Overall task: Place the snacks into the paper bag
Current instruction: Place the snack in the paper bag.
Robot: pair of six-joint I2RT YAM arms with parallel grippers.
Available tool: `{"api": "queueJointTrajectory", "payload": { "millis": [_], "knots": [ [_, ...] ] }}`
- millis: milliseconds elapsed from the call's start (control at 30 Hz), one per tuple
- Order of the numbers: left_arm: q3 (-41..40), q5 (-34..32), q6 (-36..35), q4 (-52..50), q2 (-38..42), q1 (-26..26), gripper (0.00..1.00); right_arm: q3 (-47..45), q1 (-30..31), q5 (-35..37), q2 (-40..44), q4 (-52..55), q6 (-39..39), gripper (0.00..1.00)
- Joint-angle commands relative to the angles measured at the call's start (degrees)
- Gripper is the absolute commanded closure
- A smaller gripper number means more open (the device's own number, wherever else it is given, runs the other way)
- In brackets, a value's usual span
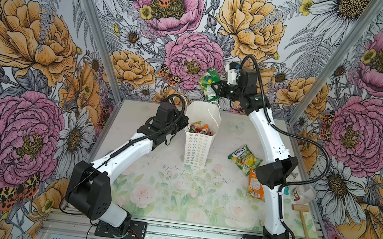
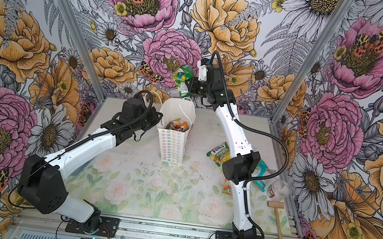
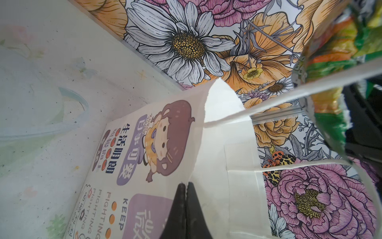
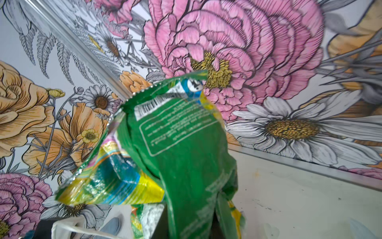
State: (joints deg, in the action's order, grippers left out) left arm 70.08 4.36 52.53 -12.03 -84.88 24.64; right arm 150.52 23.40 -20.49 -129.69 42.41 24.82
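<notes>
The right gripper (image 1: pixel 215 88), jaws clamped on a crumpled green plastic snack packet (image 1: pixel 207 80), holds it above the far rim of the white flower-printed paper bag (image 1: pixel 196 150), its side wall pinched by the closed left gripper (image 1: pixel 184 122). Released here, it could snag the white cord handle (image 1: pixel 209 109) and fall behind

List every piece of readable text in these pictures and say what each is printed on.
"FOX'S": yellow-green packet.
"KEEP", "FIGHTING", "FIGHTING": paper bag, cartoon side.
"生活明朗": same side of the bag.
Other small print on the bag: too small to read.
Barcode and fine print on the green packet in the right pincer: too blurred to read.
</notes>
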Motion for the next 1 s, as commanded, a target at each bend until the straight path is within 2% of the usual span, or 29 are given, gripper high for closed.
{"api": "queueJointTrajectory", "payload": {
  "millis": [0,200,633,967],
  "knots": [
    [1.7,1.3,-0.8,0.6,-0.3,0.6,1.00,-0.4,1.1,-2.9,2.5,-3.0,-3.1,1.00],
    [1.4,0.8,-0.8,0.6,-0.1,0.8,1.00,-1.8,1.3,-4.9,2.9,-2.9,-1.9,1.00],
    [0.8,0.0,-0.3,1.0,-0.1,0.6,1.00,-21.6,2.0,-2.2,15.7,-2.6,-2.8,1.00],
    [0.7,-0.3,-0.1,1.1,-0.2,0.5,1.00,-23.6,2.0,-0.3,19.2,2.5,-4.0,1.00]
  ]
}}
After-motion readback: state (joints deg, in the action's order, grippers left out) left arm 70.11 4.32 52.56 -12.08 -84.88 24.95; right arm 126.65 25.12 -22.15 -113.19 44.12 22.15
